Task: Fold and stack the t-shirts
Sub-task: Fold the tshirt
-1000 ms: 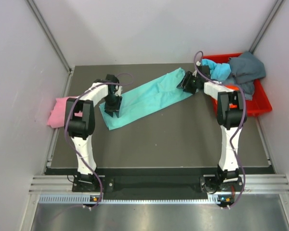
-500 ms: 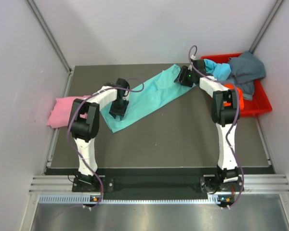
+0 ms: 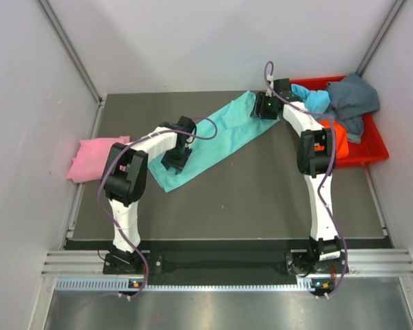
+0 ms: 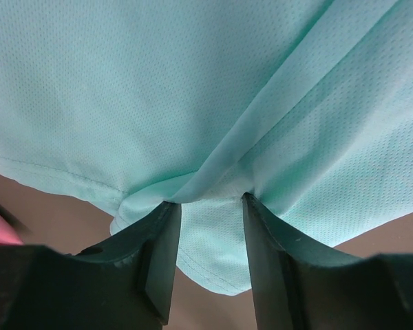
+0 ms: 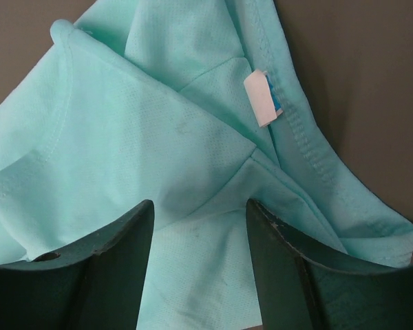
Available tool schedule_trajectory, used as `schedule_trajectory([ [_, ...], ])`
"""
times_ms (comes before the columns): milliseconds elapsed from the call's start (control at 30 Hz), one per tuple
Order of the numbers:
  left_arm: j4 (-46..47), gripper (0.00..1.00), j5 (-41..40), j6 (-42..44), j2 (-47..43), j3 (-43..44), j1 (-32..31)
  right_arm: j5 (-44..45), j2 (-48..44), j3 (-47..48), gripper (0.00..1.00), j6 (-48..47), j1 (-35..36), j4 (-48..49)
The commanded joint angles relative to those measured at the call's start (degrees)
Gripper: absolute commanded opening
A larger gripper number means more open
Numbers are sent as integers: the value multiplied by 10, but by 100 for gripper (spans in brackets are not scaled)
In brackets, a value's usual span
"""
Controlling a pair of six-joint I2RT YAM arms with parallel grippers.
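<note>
A teal t-shirt [image 3: 217, 134] lies folded into a long strip, stretched diagonally across the dark table. My left gripper [image 3: 175, 159] presses on it near its lower left end. In the left wrist view the fingers [image 4: 158, 240] stand apart on the teal cloth [image 4: 193, 82]. My right gripper [image 3: 265, 106] presses on the upper right end. In the right wrist view the open gripper [image 5: 199, 203] rests on the teal cloth [image 5: 124, 137] near its white label [image 5: 263, 98]. A folded pink t-shirt [image 3: 93, 158] lies at the table's left edge.
A red bin [image 3: 363, 155] at the back right holds a light blue shirt [image 3: 314, 100], a dark grey-blue shirt [image 3: 352, 98] and an orange one [image 3: 338, 137]. White walls stand close on three sides. The table's [image 3: 248, 199] near half shows dark grey.
Both grippers have moved with the teal shirt. The left end has slid to the right, the right end has gone up towards the back, and the strip lies steeper.
</note>
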Motion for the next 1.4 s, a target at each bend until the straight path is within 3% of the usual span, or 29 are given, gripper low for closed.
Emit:
schedule_trajectory([
  [0, -13, 48, 36, -1, 1, -31, -23, 17, 4, 24, 57, -42, 7, -51],
  [367, -17, 49, 44, 10, -16, -58, -89, 26, 14, 53, 60, -102, 27, -78],
  [900, -23, 51, 39, 10, -15, -57, -178, 28, 43, 117, 61, -72, 83, -36],
  [1100, -31, 54, 21, 10, -44, -51, -193, 61, -11, 112, 62, -92, 76, -41],
  [1367, -37, 56, -37, 26, -124, -11, -191, 89, -135, 19, 62, -112, 43, -59],
])
